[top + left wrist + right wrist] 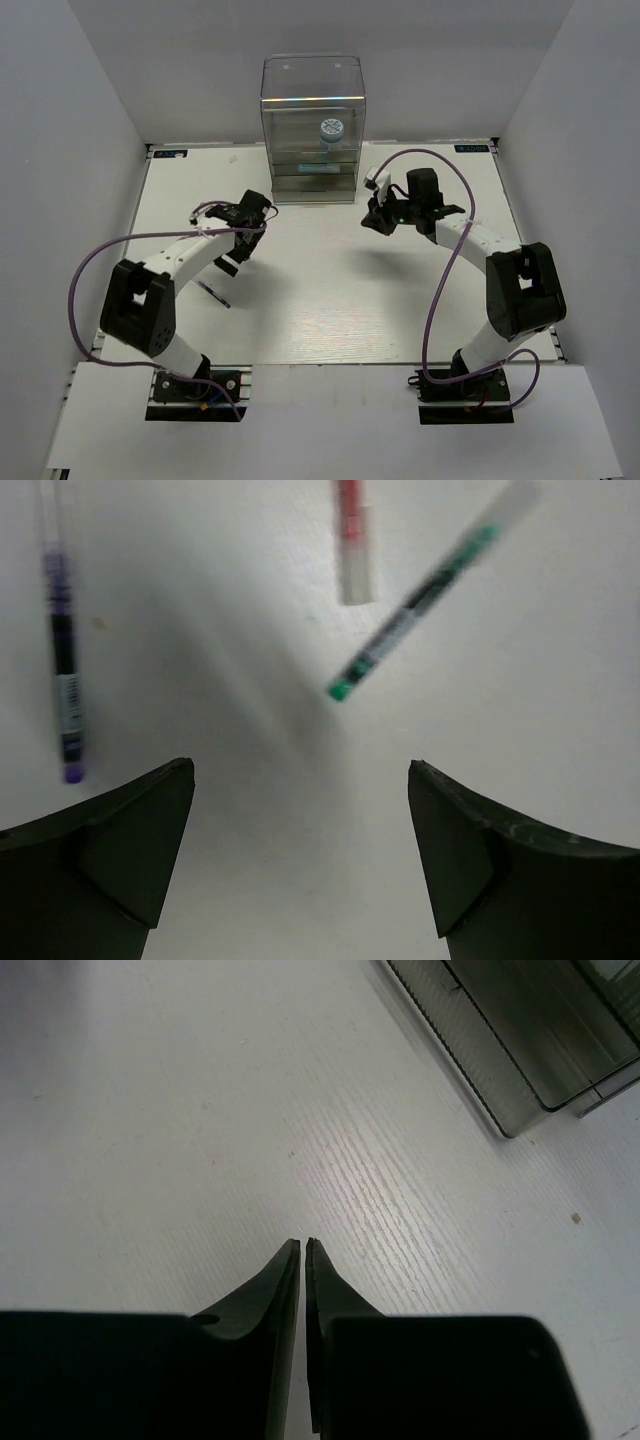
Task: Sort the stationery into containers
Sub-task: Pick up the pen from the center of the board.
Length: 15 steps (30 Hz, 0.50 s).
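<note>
— Checking the left end effector (300, 780) first: hanging above the bench (200, 610), fingers spread wide apart, gripping nothing.

— Spotting the teal pen (425, 595) lying ahead of the gap and a little to its right, slanted across the view. Seeing the red pen with a clear cap further ahead, close beside the teal one. Failing to tell through the blur whether touching or just apart.

— Noting a purple pen (65, 680) as well, lying ahead of the left finger, well apart from the other two.

— Judging the teal pen as light, stiff, thin and smooth, so probably rolling or pivoting at a slight nudge. Suggesting pinching across the barrel near its middle, with the fingers turned square to its slant.

— Turning to the right end effector (302, 1245): fingers pressed together, clamping nothing, hovering above bare bench.

— Seeing the cabinet (520, 1050) ahead of it and off to the right. Spotting, from above, the patterned roll (331, 132) sitting inside that cabinet.
</note>
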Each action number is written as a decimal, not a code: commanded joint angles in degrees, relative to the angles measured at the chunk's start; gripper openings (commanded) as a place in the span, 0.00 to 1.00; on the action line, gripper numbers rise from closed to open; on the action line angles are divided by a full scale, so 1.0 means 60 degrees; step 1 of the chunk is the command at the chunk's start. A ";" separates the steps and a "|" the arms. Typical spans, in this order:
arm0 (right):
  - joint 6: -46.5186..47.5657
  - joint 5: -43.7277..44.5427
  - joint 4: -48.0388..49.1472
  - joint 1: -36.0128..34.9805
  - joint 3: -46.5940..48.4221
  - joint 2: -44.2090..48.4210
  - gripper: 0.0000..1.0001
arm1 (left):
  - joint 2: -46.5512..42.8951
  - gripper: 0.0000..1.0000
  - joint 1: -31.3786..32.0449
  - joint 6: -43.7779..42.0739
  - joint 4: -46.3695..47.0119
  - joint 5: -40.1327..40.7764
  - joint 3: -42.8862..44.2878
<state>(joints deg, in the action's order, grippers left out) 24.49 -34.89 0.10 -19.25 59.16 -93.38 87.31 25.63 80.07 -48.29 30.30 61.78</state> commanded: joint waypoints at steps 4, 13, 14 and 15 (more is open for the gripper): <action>-0.0229 -0.0029 0.0189 -0.0103 0.0175 0.0022 0.12 | 0.0683 0.99 -0.0009 0.1990 -0.3830 0.0735 0.0310; -0.0244 0.0074 0.0159 -0.0264 0.0204 -0.0125 0.12 | 0.0258 0.90 -0.0403 0.1991 -0.4345 0.1438 -0.0026; -0.0273 0.0103 0.0159 -0.0308 0.0248 -0.0125 0.12 | -0.0032 0.88 -0.0404 0.1991 -0.4184 0.1192 -0.0260; -0.0273 0.0117 0.0159 -0.0279 0.0248 -0.0183 0.12 | -0.0209 0.84 -0.0622 0.1991 -0.3632 0.1059 -0.0813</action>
<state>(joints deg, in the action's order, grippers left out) 23.99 -34.44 0.08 -20.45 59.16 -93.65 90.74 23.77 90.17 -71.42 35.18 61.23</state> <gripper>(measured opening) 0.123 0.862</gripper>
